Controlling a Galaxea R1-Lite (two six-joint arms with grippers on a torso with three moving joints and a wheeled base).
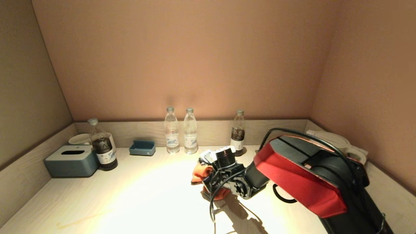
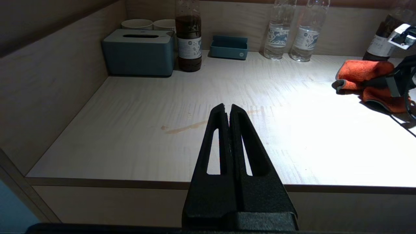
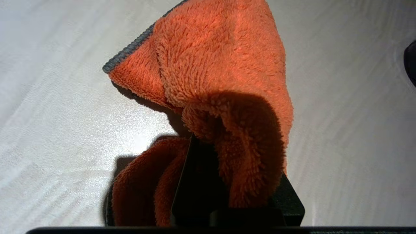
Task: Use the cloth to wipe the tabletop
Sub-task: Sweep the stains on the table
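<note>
The orange cloth with its dark grey edge lies bunched on the pale tabletop, right of centre toward the back. My right gripper points down onto it and is shut on the cloth, whose folds hang over both sides of the fingers. In the left wrist view the cloth shows at the far right under the right wrist. My left gripper hovers at the table's front edge, shut and holding nothing. A thin yellowish stain streaks the tabletop just beyond it.
Along the back rim stand a blue-grey tissue box, white cups, a dark-drink bottle, a small blue tray, two water bottles and another dark bottle. A white tray-like object sits in the back right corner.
</note>
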